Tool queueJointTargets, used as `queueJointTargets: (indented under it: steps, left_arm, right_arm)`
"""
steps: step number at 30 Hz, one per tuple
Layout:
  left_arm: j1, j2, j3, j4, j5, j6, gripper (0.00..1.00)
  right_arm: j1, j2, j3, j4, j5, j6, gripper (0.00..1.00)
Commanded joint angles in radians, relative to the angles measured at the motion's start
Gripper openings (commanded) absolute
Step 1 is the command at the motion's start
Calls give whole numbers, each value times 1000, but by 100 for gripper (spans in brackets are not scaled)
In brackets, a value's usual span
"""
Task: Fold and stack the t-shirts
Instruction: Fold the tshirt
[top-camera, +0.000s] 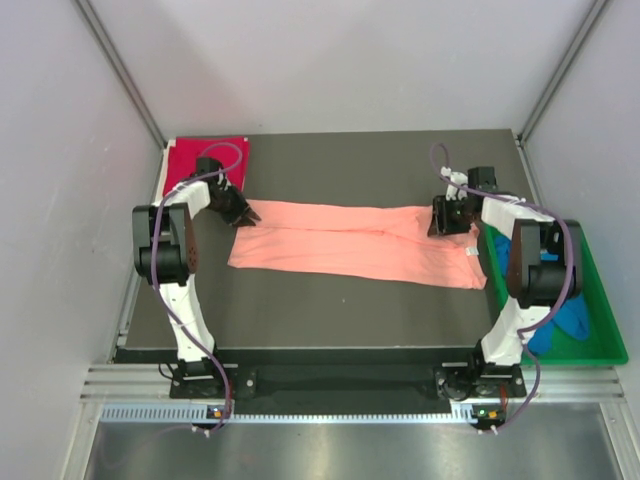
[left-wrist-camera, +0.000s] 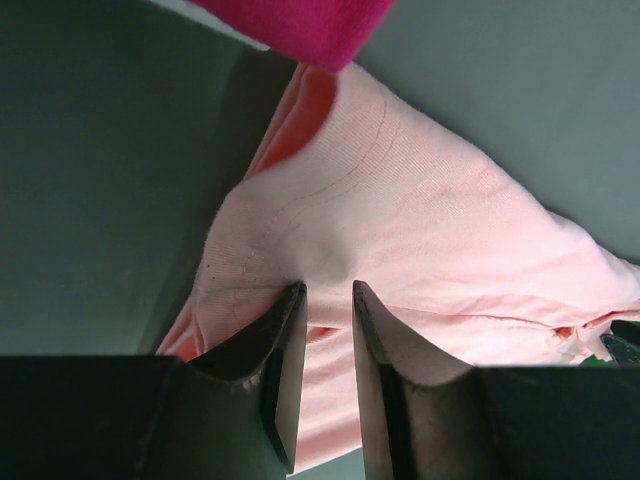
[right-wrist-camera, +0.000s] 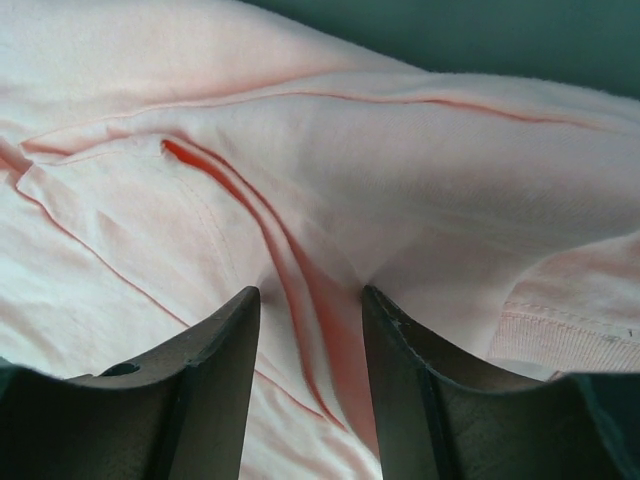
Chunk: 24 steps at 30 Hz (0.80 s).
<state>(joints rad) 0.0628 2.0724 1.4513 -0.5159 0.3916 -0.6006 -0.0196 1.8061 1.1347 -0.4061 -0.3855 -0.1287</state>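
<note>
at the salmon-pink t-shirt (top-camera: 350, 245) near the desk's (top-camera: 330, 310) left edge with my left gripper (left-wrist-camera: 325, 292) part open; it lies stretched across the desk's middle. my right gripper (right-wrist-camera: 310, 292) straddles a fold at its right end; i cannot tell if it grips.

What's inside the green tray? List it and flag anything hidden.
A bright blue t-shirt lies bunched inside the green tray. The right arm covers the tray's middle, so part of the shirt, and anything else lying there, cannot be seen.
</note>
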Motion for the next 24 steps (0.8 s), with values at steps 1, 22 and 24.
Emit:
queueJointTargets:
  steps: [1, 22, 24]
  left_arm:
    - [3, -23, 17, -13, -63, 18, 31]
    - [-24, -156, -15, -21, -74, 18, 33]
    - [-38, -159, -23, -19, -79, 16, 33]
  right_arm:
    - [12, -5, 50, -3, -47, -37, 46]
    - [239, -169, 60, -146, 230, 59, 0]
    - [251, -174, 59, -187, 318, 80, 0]
